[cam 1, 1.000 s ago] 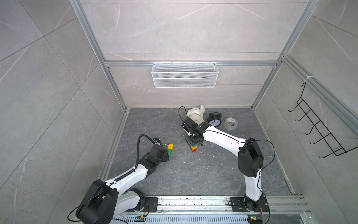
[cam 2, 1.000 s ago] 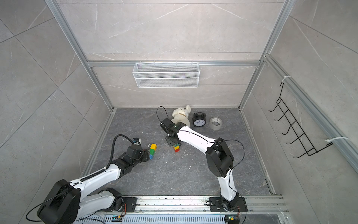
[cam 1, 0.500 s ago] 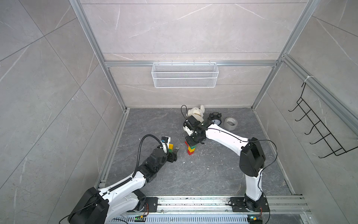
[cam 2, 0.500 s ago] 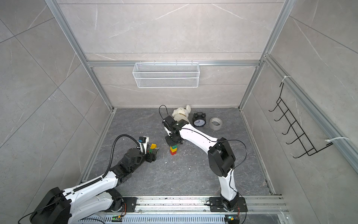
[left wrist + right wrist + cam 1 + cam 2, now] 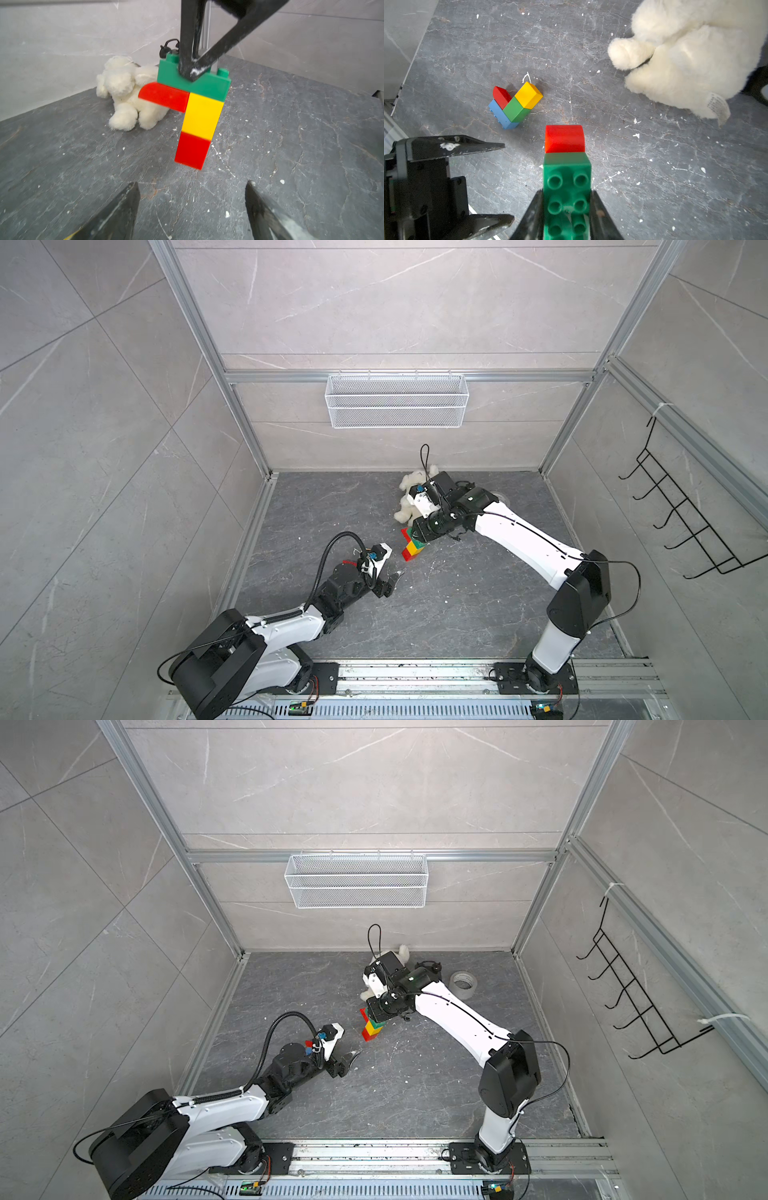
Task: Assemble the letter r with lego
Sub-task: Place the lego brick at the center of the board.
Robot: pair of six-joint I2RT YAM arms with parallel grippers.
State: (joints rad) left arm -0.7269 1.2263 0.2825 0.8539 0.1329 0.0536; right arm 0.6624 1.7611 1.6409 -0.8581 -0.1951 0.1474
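My right gripper is shut on the long green brick that tops a lego assembly. Under the green brick sit a curved red brick and a yellow-over-red column. The assembly hangs tilted, well above the floor. My left gripper stands open and empty just in front of it, seen in both top views. A second lego cluster of blue, red, green and yellow bricks lies on the floor. My left wrist mostly hides this cluster in a top view.
A white plush toy lies right behind the held assembly. A black clock and a tape roll sit by the back wall. A wire basket hangs on that wall, a hook rack on the right wall.
My left gripper has opened wider, left the small brick cluster and swung toward the right arm's assembly. The right gripper has raised its assembly, so the whole column now shows.
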